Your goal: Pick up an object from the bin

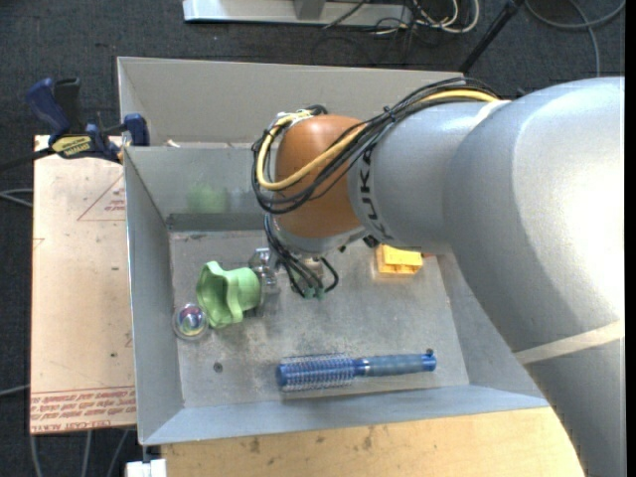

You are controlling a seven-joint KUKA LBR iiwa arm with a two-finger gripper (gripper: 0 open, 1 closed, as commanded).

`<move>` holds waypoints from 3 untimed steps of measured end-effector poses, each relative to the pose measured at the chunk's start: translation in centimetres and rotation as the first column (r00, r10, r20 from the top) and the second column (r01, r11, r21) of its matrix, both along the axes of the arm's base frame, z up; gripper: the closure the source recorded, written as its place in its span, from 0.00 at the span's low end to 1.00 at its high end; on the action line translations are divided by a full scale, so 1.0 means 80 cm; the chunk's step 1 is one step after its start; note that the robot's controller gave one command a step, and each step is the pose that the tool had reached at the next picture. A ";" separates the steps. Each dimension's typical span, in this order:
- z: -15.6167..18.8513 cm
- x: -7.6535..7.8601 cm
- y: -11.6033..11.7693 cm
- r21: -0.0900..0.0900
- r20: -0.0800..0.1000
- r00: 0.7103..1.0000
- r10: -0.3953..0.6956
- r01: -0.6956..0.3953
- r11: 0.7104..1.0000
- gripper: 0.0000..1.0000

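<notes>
Claw (266, 274) low in grey metal bin (149, 286); open or closed, cannot tell. Crumpled green soft-plastic piece (227, 291) just to its left. Blue bristle hairbrush (353, 369) below; yellow block (397, 260) to its right.

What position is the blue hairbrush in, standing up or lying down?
Lying down: the blue hairbrush stretches flat along the bin floor, bristle end toward the view's left.

My wrist cover (313, 182) is orange. The bin (149, 266) is grey, the hairbrush (353, 369) blue, the block (398, 259) yellow, the crumpled piece (227, 291) green.
</notes>
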State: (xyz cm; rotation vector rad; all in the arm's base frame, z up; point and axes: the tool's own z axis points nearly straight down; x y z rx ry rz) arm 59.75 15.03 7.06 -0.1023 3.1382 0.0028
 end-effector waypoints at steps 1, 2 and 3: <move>0.106 -0.019 0.050 0.000 0.005 0.969 0.248 -0.248 0.969 1.00; 0.104 -0.020 0.049 0.000 0.002 0.969 0.247 -0.247 0.969 0.00; -0.006 0.007 0.063 0.000 -0.004 0.928 0.373 -0.373 0.928 0.00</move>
